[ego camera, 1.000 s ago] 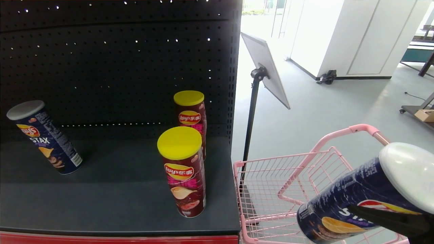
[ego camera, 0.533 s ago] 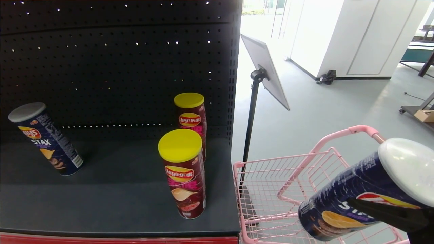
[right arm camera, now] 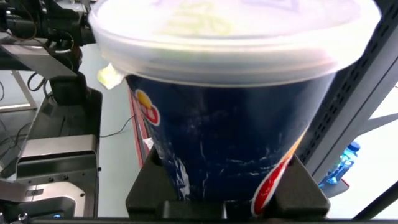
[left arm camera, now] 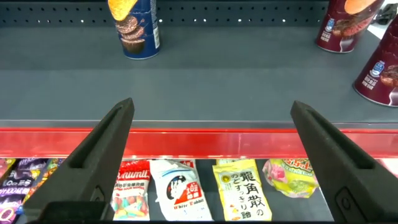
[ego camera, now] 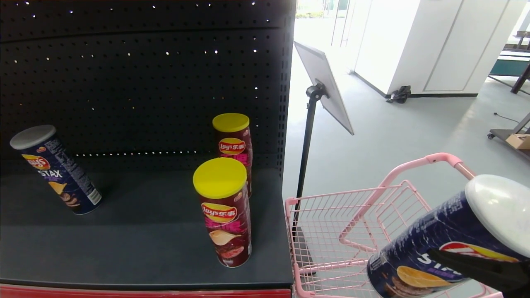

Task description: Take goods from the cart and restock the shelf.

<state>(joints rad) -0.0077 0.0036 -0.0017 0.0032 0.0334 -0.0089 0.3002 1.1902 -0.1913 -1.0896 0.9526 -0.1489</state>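
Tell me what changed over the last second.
The held blue can, in the right gripper, rose slightly then dipped back over the cart. The head camera shifted slightly at first. The shelf's blue can, front red can and rear red can stayed put.

Navy white-lidded chip can [ego camera: 434, 242] tilted over pink cart [ego camera: 443, 156], three cans [ego camera: 225, 215] standing on dark shelf [ego camera: 145, 231]

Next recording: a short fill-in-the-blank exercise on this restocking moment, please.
On the black shelf stand ____ maroon chip cans with yellow lids.
The right gripper holds a tilted dark blue, white-lidded chip can above the pink wire ____.
The jaws of the left gripper stand ____.
Missing: two; cart; open.
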